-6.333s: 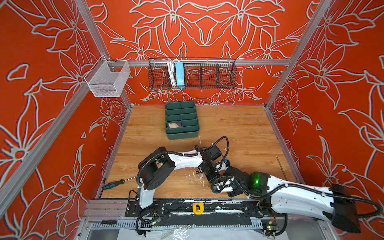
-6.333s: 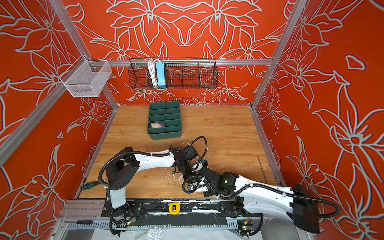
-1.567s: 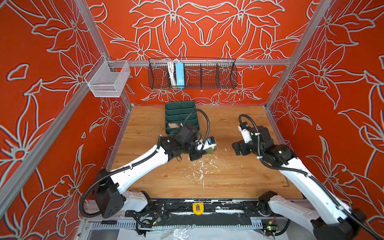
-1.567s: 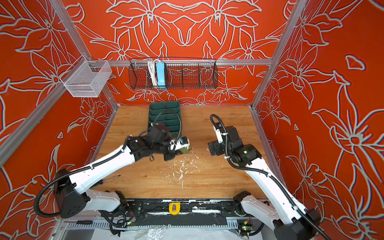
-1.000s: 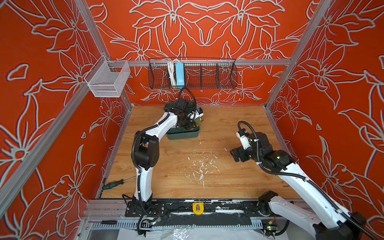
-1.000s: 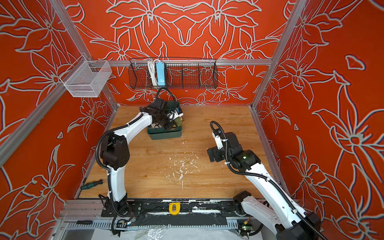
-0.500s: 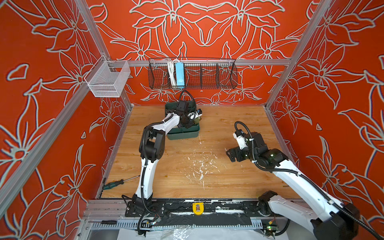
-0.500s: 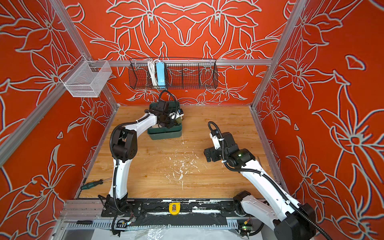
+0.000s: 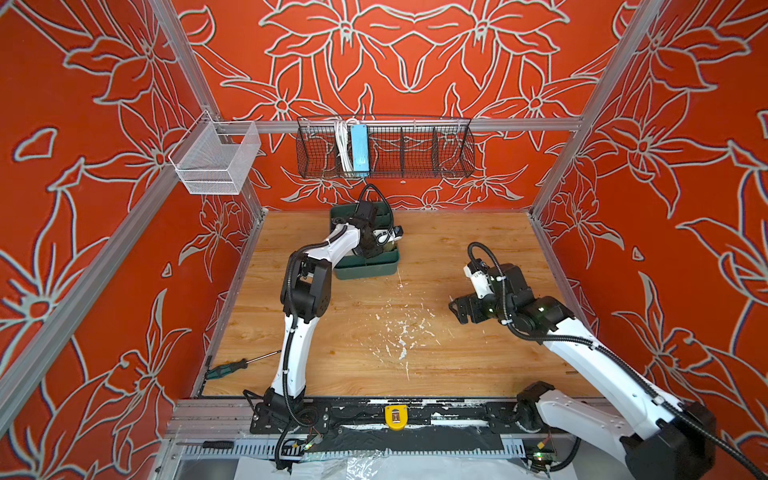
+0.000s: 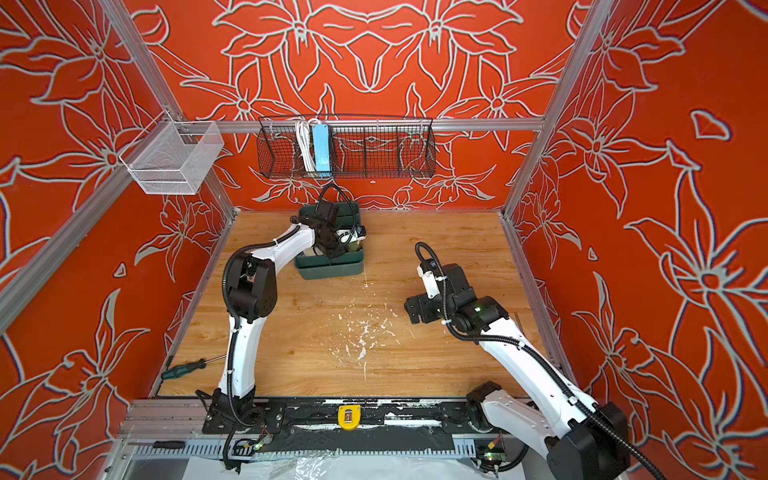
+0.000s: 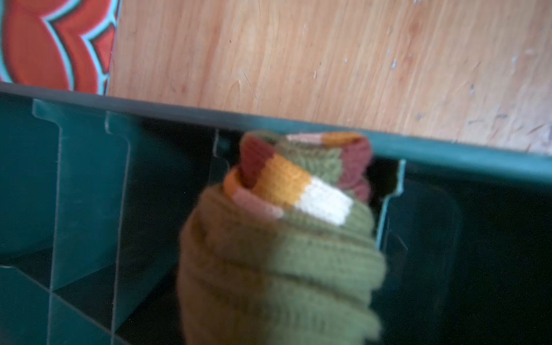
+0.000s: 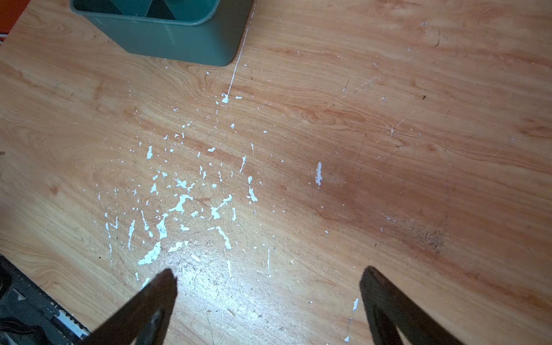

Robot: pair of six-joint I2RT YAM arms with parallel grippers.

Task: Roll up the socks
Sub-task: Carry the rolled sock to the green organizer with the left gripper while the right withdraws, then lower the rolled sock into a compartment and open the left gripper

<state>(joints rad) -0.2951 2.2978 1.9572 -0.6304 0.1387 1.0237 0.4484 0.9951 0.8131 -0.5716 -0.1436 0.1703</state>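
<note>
Wooden tabletop (image 9: 457, 249), orange floral walls (image 9: 415, 62); left gripper (image 9: 385, 246) clamped on rolled olive sock (image 11: 277, 254), long axis running out from the claw, cuff end over a compartment of green divided bin (image 9: 365, 270); right gripper (image 12: 268, 273) jaws wide apart, empty, well away.

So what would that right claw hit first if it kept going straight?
Most likely the bare wooden tabletop, near the white scuff marks; the open right gripper tilts down at it, nothing between.
</note>
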